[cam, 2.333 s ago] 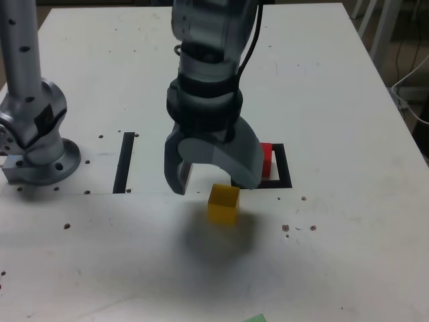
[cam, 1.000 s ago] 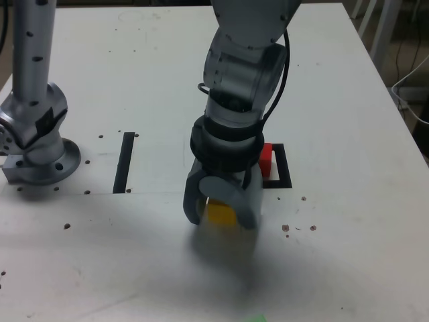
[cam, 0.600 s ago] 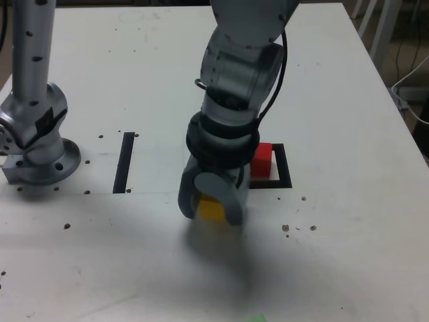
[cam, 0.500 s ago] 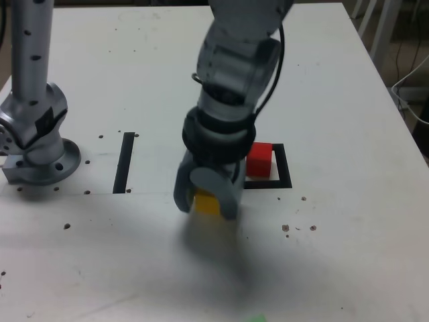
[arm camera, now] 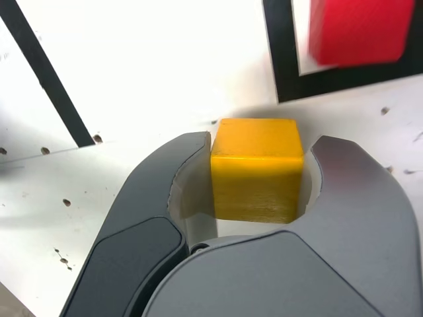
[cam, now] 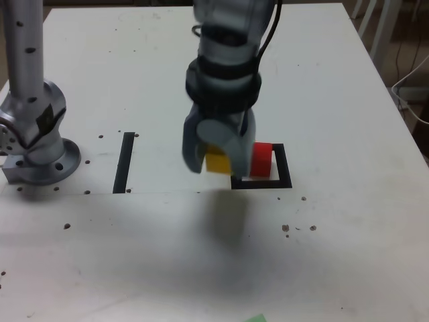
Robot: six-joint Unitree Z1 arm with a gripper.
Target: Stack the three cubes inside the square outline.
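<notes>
No text, label, brand, number or sign can be read in either view.

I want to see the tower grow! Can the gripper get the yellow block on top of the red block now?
Probably yes. The gripper holds the small yellow cube in its jaws, lifted beside the small red cube, whose top is bare.
</notes>
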